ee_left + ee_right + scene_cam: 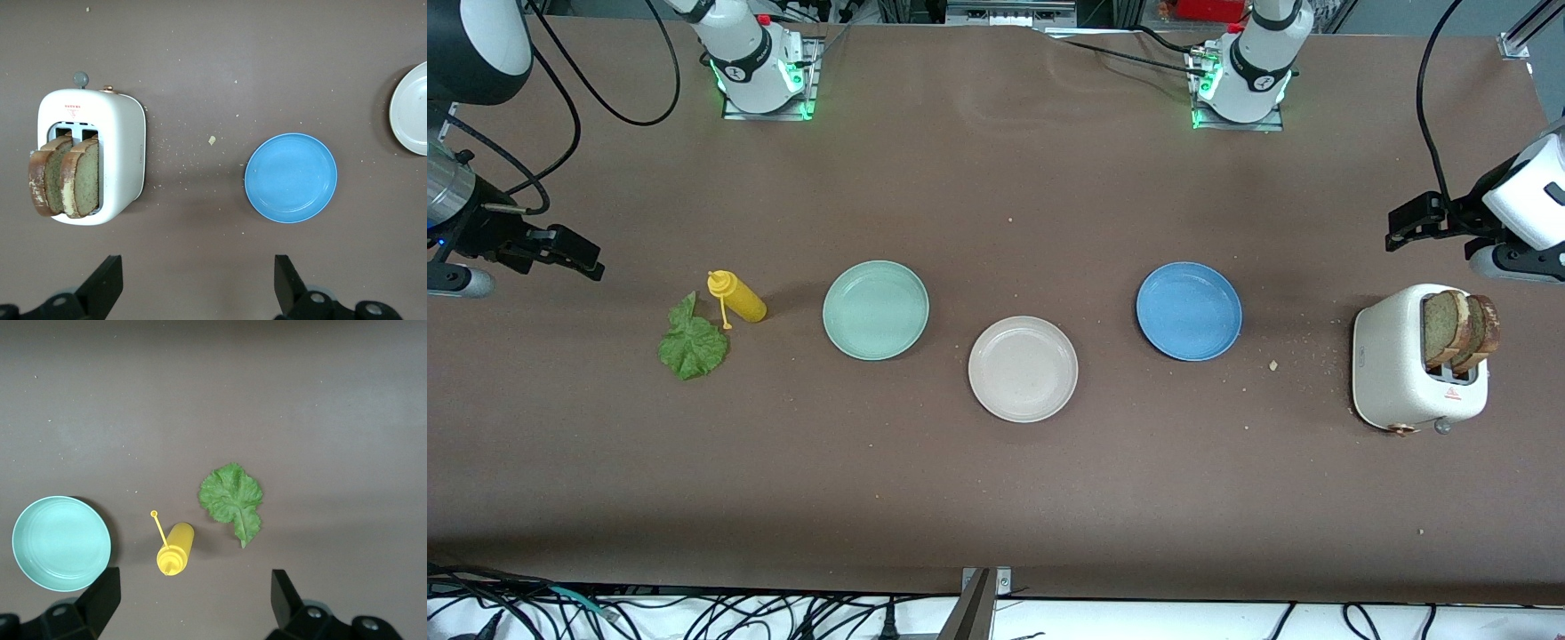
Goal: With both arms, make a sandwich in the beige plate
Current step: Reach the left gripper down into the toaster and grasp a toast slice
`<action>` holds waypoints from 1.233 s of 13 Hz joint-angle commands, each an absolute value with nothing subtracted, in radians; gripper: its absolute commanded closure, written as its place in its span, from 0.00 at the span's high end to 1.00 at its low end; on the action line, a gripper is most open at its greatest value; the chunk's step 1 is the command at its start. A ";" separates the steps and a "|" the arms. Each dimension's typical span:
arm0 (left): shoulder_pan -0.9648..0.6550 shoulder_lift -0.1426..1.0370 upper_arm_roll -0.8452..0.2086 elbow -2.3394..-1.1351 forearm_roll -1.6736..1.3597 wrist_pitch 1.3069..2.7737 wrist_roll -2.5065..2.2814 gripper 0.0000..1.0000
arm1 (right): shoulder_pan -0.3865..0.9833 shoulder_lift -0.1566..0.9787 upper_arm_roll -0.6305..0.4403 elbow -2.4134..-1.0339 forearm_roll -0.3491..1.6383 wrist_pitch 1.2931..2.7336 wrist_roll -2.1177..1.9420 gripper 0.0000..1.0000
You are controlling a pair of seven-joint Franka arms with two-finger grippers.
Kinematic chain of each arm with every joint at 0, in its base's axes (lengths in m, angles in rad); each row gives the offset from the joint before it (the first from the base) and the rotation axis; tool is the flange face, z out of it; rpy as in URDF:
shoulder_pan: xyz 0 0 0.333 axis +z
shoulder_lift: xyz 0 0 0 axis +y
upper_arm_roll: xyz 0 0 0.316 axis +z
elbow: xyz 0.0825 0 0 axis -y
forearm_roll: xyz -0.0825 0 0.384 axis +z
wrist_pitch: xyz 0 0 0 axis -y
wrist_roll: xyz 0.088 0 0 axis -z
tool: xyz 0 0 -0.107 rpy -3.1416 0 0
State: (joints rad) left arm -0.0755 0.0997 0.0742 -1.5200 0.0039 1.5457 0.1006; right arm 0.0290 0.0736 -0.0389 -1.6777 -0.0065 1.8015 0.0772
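Note:
The beige plate (1023,369) lies empty mid-table, and its edge shows in the left wrist view (410,110). No sandwich is put together; its parts lie apart. Two brown-crusted bread slices (1458,331) (67,177) stand in a white toaster (1396,373) (123,140) at the left arm's end. A green lettuce leaf (692,342) (231,499) lies flat at the right arm's end. My left gripper (1405,224) (198,287) hangs open and empty over bare table beside the toaster. My right gripper (578,253) (193,603) hangs open and empty over bare table beside the leaf.
A yellow squeeze bottle (736,296) (175,549) stands upright between the leaf and a mint-green plate (876,309) (61,543). A blue plate (1189,311) (291,177) sits between the beige plate and the toaster. Crumbs dot the table around the toaster.

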 commanded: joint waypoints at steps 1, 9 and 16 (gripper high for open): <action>-0.075 0.109 0.066 -1.502 0.046 1.525 0.087 1.00 | 0.025 0.041 -0.029 -1.715 -0.025 1.816 0.087 0.99; -0.074 0.150 0.075 -1.500 0.048 1.529 0.101 1.00 | 0.025 0.041 -0.029 -1.715 -0.025 1.816 0.087 0.99; 0.067 0.371 0.083 -1.408 0.054 1.604 0.240 1.00 | 0.025 0.041 -0.031 -1.715 -0.025 1.818 0.087 0.99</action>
